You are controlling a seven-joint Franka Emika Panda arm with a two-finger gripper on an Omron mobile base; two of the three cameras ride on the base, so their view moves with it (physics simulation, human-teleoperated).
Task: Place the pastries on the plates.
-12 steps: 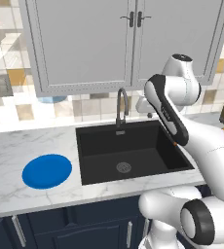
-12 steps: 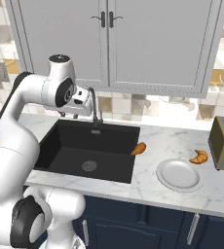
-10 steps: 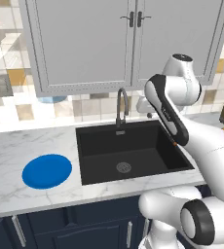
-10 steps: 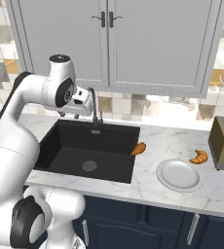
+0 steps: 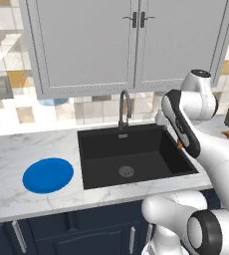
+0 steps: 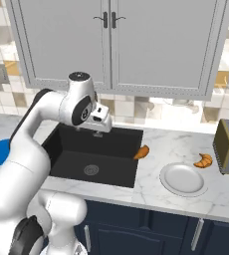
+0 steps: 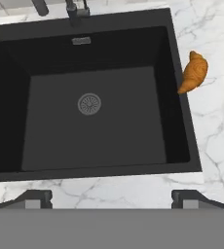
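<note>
The white Franka arm with dark joints (image 6: 47, 107) rises from its base, bends at a high elbow and reaches forward over the black rectangular sink basin (image 7: 92, 104), its wrist turned so the hand looks straight down into it. The two-finger gripper (image 7: 112, 197) hangs above the basin's near edge. Its small dark fingertips (image 7: 36, 197) stand wide apart with nothing between them.

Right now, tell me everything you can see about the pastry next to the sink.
The pastry is a small golden orange-brown piece, curved and tapering to a point. It lies flat on the white marbled counter, right at the right-hand rim of the black sink, its narrow end overhanging the rim slightly. Nothing grips it. The white plate sits apart from it, farther right.
</note>
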